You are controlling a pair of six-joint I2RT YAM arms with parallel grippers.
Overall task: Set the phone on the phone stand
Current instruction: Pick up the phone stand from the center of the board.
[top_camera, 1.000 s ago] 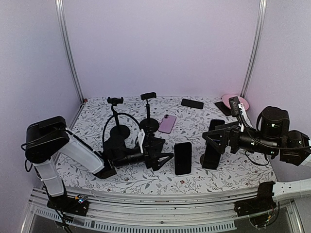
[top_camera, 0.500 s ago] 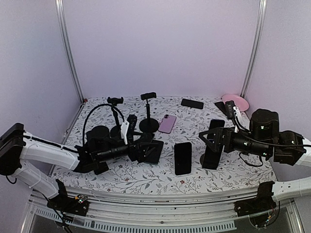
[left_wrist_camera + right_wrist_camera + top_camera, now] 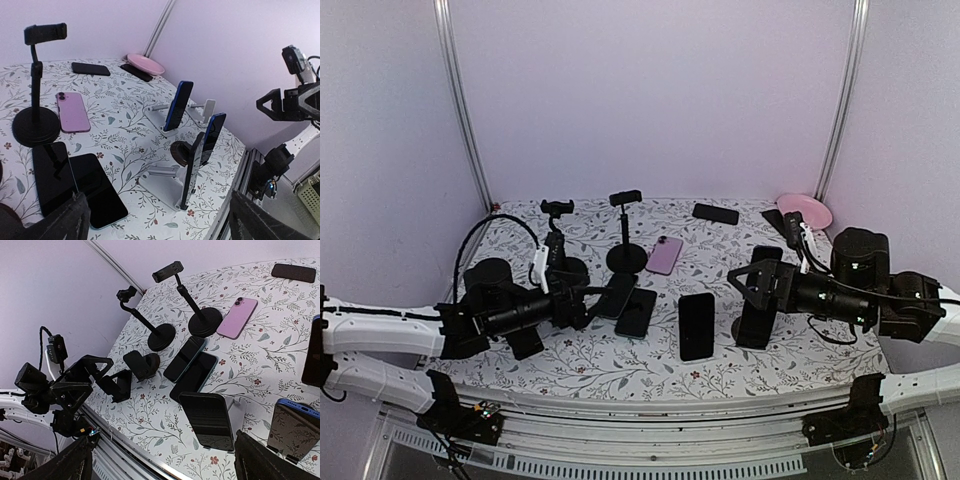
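Nothing has been grasped yet: a dark phone [image 3: 638, 312] is seen flat on the worktop [image 3: 570, 362], at 6 o'clock from the empty clamp stand [image 3: 626, 258]. The left fingers [image 3: 70, 222] and right fingers [image 3: 280, 462] are spread, nothing held.

Legible markings: none found in any of the three views.
The two dark phones [image 3: 75, 185] lying flat show blank, unlit screens. The pink phone [image 3: 72, 111] lies back up, showing only its camera cluster (any logo is too small to make out). The tablecloth [image 3: 720, 250] carries a leaf-and-flower print, no lettering. The pole stand [image 3: 625, 235] is plain black, and no character can be read on it.
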